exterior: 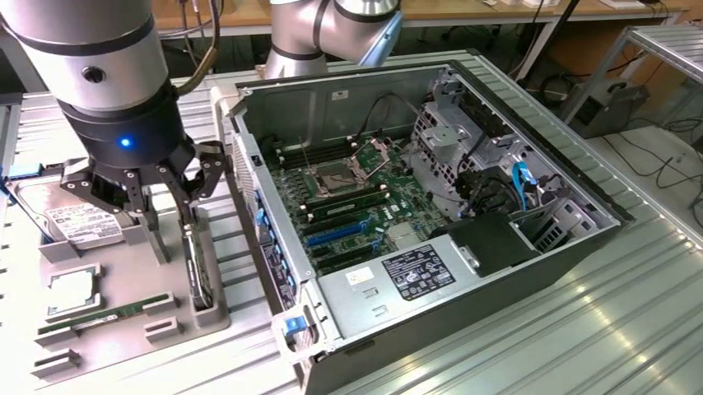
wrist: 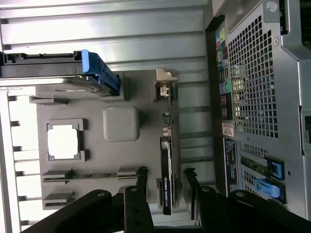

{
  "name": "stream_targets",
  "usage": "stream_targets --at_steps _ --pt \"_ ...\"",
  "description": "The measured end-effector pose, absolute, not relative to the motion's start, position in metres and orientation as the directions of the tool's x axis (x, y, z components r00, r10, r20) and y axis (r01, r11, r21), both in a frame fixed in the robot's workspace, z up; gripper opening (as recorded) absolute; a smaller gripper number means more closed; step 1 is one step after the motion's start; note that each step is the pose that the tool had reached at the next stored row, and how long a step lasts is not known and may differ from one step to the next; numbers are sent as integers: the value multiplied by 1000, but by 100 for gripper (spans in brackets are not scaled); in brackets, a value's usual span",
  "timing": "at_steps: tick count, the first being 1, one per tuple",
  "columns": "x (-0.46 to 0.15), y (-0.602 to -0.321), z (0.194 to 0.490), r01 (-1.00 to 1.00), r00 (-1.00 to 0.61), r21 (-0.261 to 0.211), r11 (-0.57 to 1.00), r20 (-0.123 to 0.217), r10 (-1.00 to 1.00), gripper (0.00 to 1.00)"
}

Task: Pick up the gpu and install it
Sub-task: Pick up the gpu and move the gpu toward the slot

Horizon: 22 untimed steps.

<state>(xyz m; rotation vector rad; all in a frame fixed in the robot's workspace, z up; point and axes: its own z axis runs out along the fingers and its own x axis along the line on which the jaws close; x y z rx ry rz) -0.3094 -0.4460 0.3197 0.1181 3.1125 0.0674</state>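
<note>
Status: early, pick-up not made. Thin flat black gpu card w/ silver metal end bracket (wrist: 166, 187) stands on edge in its slot of the grey plastic parts tray (exterior: 132, 276). The tray sits on the ribbed metal counter (exterior: 571, 329), just to the exterior view's left of the open black pc case (exterior: 329, 107). My fingers (wrist: 142, 187) are apart, one each side of the card w/ a gap showing on both sides, so no grip on it. Nothing is lifted. Inside the case, the blue expansion slots (exterior: 329, 234) on the green mobo (exterior: 368, 193) look bare, no card seated. Grasp, lift, carry and install all remain. Silver hard drive w/ white label (exterior: 66, 218) and slim green memory stick (exterior: 104, 315) lie untouched in the same tray.
</note>
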Motion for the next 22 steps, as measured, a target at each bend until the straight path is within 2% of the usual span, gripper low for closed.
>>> stream_targets --at_steps 22 --pt "-303 -450 277 75 -997 44 996 -25 76 42"
